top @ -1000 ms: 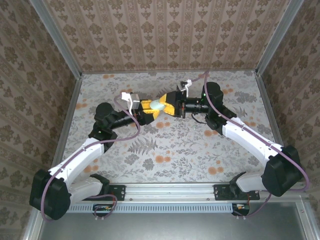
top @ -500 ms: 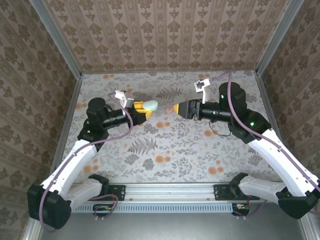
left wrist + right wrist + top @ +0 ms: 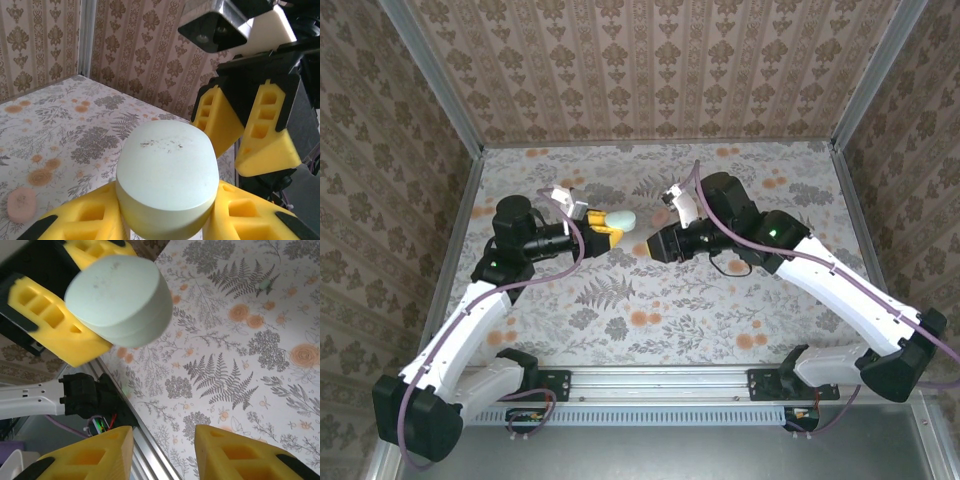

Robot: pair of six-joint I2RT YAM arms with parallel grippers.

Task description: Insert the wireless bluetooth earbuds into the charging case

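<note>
1. The charging case (image 3: 621,218), a pale mint oval with a flat top, is clamped in the left gripper (image 3: 607,229). In the left wrist view its 2 yellow fingers (image 3: 85,220) are pressed against opposite sides of the case.
2. The case is held clear of the table (image 3: 650,320), above the far half and a little left of centre.
3. In the right wrist view a seam is seen round the side of the case, and the 2 halves lie together. Faint dark scuffs are seen on the top face.
4. The right gripper (image 3: 646,250) is placed just right of the case and slightly nearer, apart from it. Its 2 yellow fingers (image 3: 235,455) are spread, nothing is held between them, and the table's print is seen through the gap.
5. In the left wrist view the right gripper's fingers are seen just beyond the case, with no contact between them and it.
6. A small pink rounded piece (image 3: 21,205) is laid flat on the table, farther back than the held case and apart from it. What it is cannot be told.
7. A tiny pale green speck (image 3: 264,286) is seen on the table in the right wrist view. It is too small for it to be told whether it is an earbud.
8. The table is covered by a print of grey ferns and orange flowers, and it is enclosed on 3 sides by walls (image 3: 650,70) of patterned paper.
</note>
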